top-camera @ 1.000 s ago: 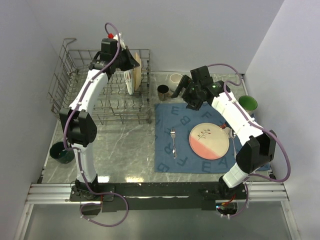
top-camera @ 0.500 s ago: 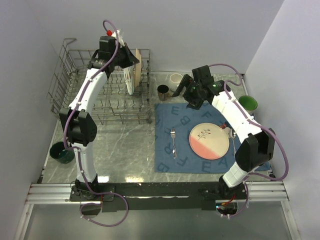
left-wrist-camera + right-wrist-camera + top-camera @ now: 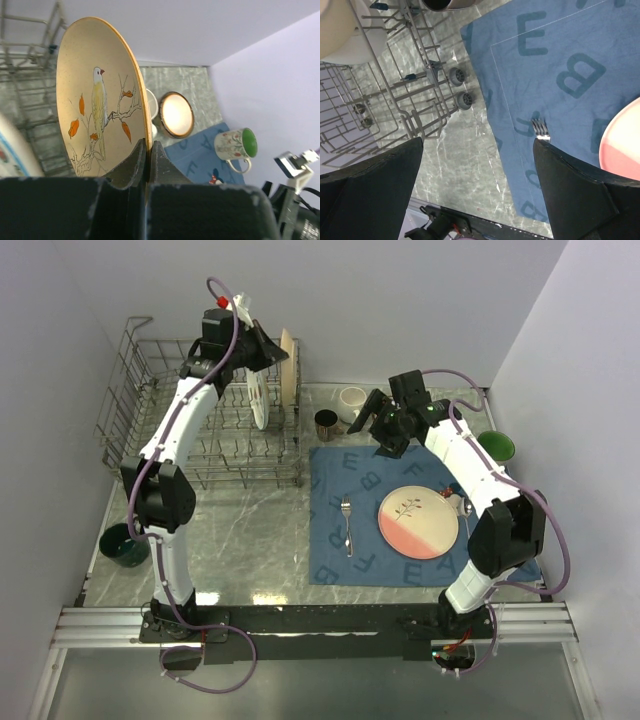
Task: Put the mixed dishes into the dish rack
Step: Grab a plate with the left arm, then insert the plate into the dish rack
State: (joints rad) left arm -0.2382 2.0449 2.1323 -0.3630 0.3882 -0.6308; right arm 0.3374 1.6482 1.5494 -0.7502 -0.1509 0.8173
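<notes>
My left gripper (image 3: 148, 150) clamped the rim of the round tan bird-painted plate (image 3: 100, 110), upright above the grey wire dish rack's (image 3: 122, 400) right end, my right gripper (image 3: 363, 420) spread wide, and I reckoned it wanted lowering edge-first, straight between two tines.

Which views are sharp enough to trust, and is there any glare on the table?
Top external: evenly lit, sharp; a pale glare strip on the grey marble table near the arm bases. Left wrist: tan bird-painted plate crisp, left gripper dark and soft up close. Right wrist: grey wire dish rack and metal fork sharp; right gripper only dark silhouettes.
</notes>
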